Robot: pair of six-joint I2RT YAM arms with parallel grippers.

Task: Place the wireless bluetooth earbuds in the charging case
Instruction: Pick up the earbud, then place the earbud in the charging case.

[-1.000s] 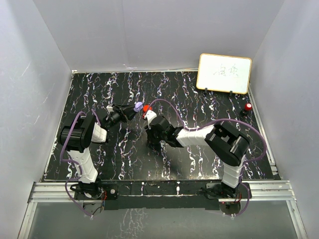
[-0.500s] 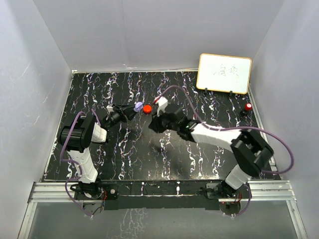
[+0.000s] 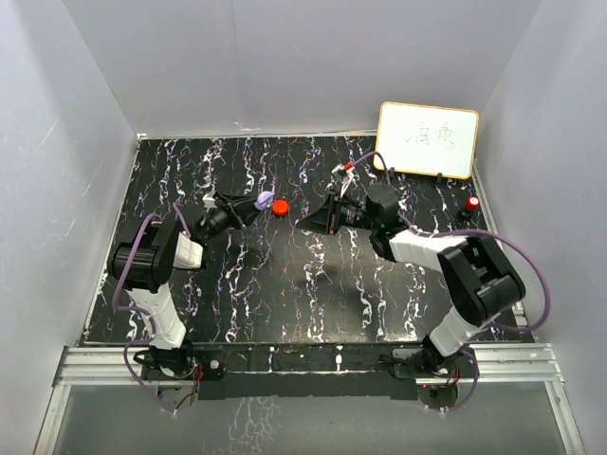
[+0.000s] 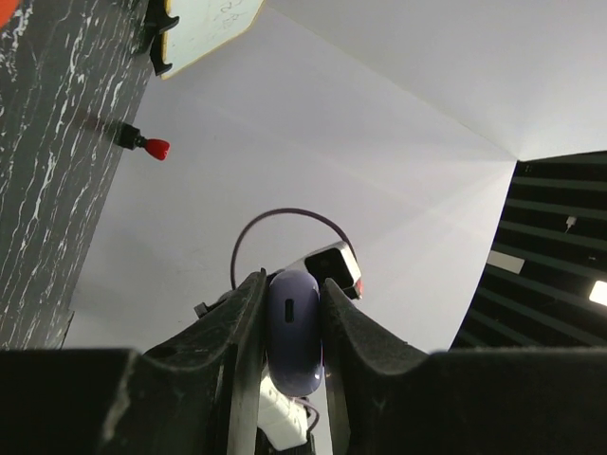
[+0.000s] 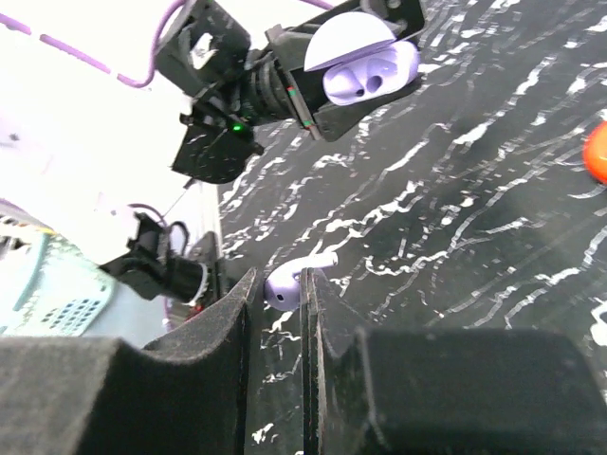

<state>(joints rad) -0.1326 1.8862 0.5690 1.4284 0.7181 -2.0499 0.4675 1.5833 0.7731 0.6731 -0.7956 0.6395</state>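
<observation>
My left gripper (image 3: 248,208) is shut on the purple charging case (image 3: 263,202), holding it above the table left of centre. In the left wrist view the case (image 4: 292,341) sits clamped between both fingers of that gripper (image 4: 292,284). From the right wrist the case (image 5: 365,66) shows its lid open and its sockets facing me. My right gripper (image 5: 278,277) is shut on a small purple earbud (image 5: 285,285), whose stem sticks out past the fingertips. From above, the right gripper (image 3: 309,224) points left, a short way right of the case.
A red round disc (image 3: 280,206) lies on the black marbled table (image 3: 247,284) just right of the case, also at the right wrist view's edge (image 5: 597,152). A whiteboard (image 3: 427,139) stands at the back right, with a small red-topped object (image 3: 471,204) near the right edge.
My right arm has swung up and to the right, away from the red disc, and its gripper now points left at the case. The left arm has stayed put.
</observation>
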